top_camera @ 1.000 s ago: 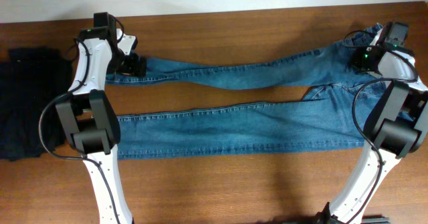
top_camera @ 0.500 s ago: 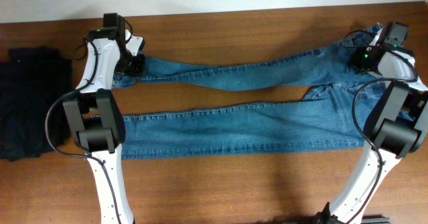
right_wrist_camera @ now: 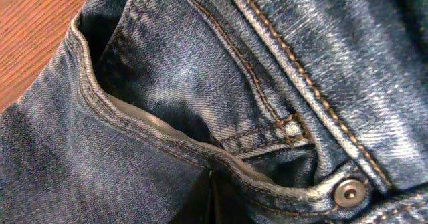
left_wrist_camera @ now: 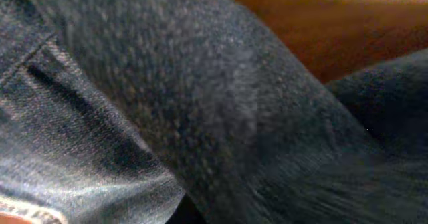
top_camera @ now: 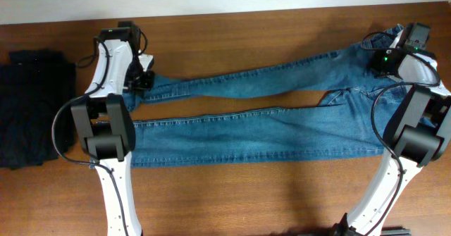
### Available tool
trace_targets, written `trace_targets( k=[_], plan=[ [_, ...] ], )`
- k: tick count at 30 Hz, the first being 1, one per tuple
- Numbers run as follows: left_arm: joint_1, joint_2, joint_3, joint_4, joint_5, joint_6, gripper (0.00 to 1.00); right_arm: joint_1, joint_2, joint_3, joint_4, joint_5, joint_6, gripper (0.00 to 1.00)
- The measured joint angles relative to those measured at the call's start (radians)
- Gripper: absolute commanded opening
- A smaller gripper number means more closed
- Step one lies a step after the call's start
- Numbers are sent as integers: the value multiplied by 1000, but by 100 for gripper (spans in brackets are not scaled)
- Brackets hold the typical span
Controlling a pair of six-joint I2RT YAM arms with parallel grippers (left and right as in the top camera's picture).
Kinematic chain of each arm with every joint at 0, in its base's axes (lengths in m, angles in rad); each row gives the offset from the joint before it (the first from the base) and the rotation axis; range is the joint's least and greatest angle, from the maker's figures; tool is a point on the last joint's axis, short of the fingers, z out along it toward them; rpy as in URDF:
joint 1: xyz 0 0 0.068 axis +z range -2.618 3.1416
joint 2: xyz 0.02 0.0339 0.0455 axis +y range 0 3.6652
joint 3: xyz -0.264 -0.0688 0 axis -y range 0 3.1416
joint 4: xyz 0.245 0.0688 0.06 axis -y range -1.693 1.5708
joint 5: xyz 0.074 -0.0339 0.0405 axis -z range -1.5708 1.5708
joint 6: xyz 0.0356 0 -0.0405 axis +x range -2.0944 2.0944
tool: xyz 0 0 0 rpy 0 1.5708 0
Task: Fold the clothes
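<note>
Fingers, left arm: the left fingers (top_camera: 143,79) are closed tight at the cuff end of the far leg of the jeans (top_camera: 268,123); the left wrist view is mostly filled with blurred denim (left_wrist_camera: 200,117), so the cloth sits right in the grip. Right fingers (top_camera: 380,58) are likewise fully closed, at the far corner of the waistband; the right wrist view shows a pocket opening, orange seam stitching and a metal rivet (right_wrist_camera: 350,192) pressed close to the lens, with a dark finger tip (right_wrist_camera: 208,200) just visible low in the frame. Jeans lie lengthwise across the brown worktop (top_camera: 246,194), waist to the right, both legs running left. Near leg lies flat and straight; far leg slants towards the left fingers, leaving a narrow wedge of bare wood between the two. Black folded garment pile (top_camera: 32,109) sits at the left edge, apart from the jeans.
</note>
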Motion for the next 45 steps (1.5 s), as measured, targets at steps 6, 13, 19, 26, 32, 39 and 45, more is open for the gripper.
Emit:
trace_targets(
  k=[6,13,19,26,32,39,45],
  plan=[
    [17,-4,17,-66,-20,-50,0,0,0,0,0,-1,1,4],
    [85,-87,39,-106,13,-63,1,8,0,0,5,-19,1,4],
    [118,-114,47,-115,27,-66,1,23,0,-1,5,-35,3,4],
    [119,-113,47,-113,27,-66,1,23,0,-2,6,-41,4,4],
    [119,-113,47,-113,26,-66,0,23,0,-3,7,-41,4,4],
    [119,-80,47,-114,18,-66,0,23,0,-3,7,-41,6,4],
    [122,-12,46,-116,-26,-68,71,23,0,-4,9,-41,8,4]
  ],
)
